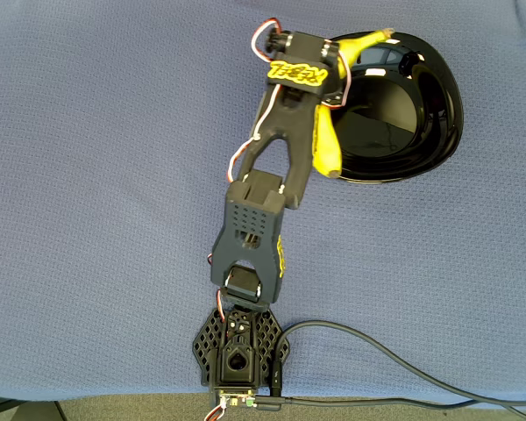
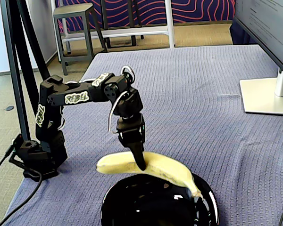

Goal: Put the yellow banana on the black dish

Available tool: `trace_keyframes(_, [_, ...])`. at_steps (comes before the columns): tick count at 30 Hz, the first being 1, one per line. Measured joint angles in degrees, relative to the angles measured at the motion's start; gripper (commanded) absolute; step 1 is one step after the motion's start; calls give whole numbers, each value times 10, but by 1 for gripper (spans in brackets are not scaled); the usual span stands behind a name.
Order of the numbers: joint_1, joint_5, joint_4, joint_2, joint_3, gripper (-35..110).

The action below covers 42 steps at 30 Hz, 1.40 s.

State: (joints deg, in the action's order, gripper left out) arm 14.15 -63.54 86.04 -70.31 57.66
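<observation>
The yellow banana (image 1: 326, 145) is gripped near its middle by my gripper (image 1: 331, 92), which is shut on it. In the overhead view the banana runs along the left rim of the black dish (image 1: 421, 123), its stem tip reaching over the dish's top edge. In the fixed view the banana (image 2: 170, 172) hangs roughly level, just over the far edge of the glossy dish (image 2: 132, 207). One black finger of the gripper (image 2: 141, 165) crosses in front of it. I cannot tell whether the banana touches the rim.
The blue cloth table (image 1: 96, 175) is open to the left of the arm. My arm's base (image 1: 239, 355) sits at the near edge with a cable (image 1: 377, 355) trailing right. A monitor stand (image 2: 266, 96) occupies the right side of the fixed view.
</observation>
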Motion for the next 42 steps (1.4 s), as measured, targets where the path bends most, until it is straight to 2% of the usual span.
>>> trace_keyframes(21, [116,121,-18,112,-116,0])
trace_keyframes(42, [123,156,-75,207,-183,0])
